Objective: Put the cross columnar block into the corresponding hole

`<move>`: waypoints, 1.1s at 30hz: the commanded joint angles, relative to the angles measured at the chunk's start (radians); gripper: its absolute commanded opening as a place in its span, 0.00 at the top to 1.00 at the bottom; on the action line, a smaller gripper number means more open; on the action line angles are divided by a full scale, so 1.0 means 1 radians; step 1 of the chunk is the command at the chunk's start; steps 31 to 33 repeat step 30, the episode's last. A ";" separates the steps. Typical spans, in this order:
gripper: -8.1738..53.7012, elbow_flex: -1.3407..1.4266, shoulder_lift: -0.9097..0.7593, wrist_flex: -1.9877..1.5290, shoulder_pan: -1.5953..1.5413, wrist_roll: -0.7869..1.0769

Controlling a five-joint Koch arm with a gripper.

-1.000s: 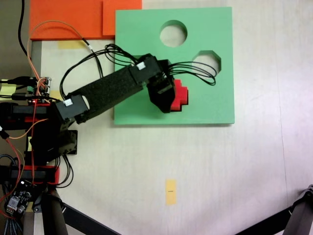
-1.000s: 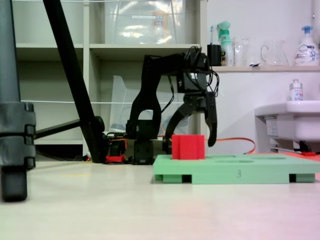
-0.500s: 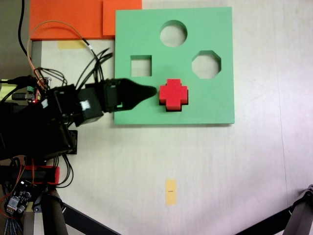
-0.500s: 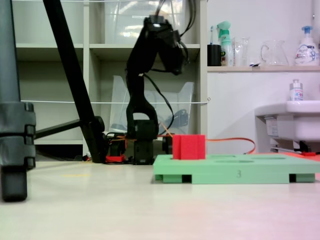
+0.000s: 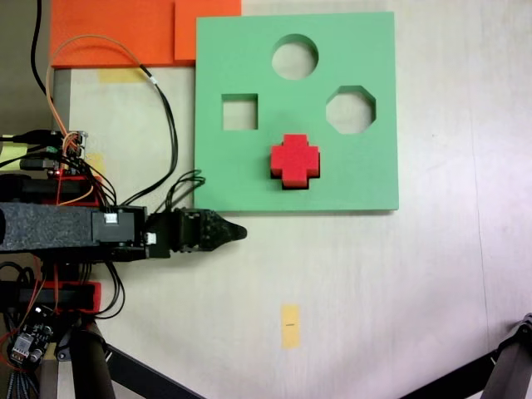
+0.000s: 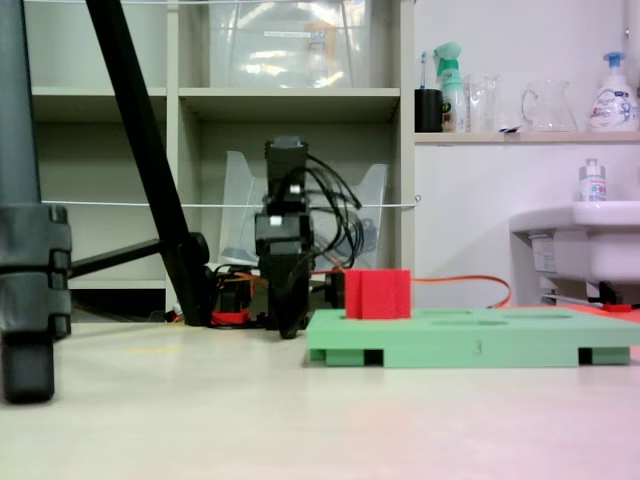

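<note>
Item 1, a fixed view from above.
- My end effector (image 5: 237, 232): low over the bare desk (image 5: 374, 291), just off the near edge of the green board (image 5: 349, 179), tip toward the view's right. The jaws come to one closed point and carry nothing.
- The cross columnar block (image 5: 294, 160): red, plus-shaped top, sitting in the lower middle of the board, between the square cutout (image 5: 239, 111) and the octagonal cutout (image 5: 350, 110) and a little below both. A dark line under its lower edge reads as the corresponding hole; I cannot make out the hole's outline itself.
- Round cutout (image 5: 294, 56): open, at the board's far side.
- Orange sheet (image 5: 116, 29): at the board's upper left corner.

Item 2, a fixed view from desk level.
- My end effector (image 6: 289, 325): pointing down at the desk, just left of the board (image 6: 470, 348), well apart from the block.
- The block (image 6: 377, 293): upright, standing proud of the board's top face, so either not fully seated or taller than the board is thick; I cannot tell which.

Item 3, step in hand (judgement).
- Placement looks done and I am parked clear. If anything remains, the next move calls for a straight downward press on the block's top, with care not to tilt it.
</note>
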State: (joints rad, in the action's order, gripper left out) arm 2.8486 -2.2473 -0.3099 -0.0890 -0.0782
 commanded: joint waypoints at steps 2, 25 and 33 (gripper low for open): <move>0.23 0.124 -0.071 0.173 -0.003 -0.025; 0.32 0.288 -0.069 0.314 -0.002 -0.008; 0.32 0.288 -0.069 0.314 -0.002 -0.009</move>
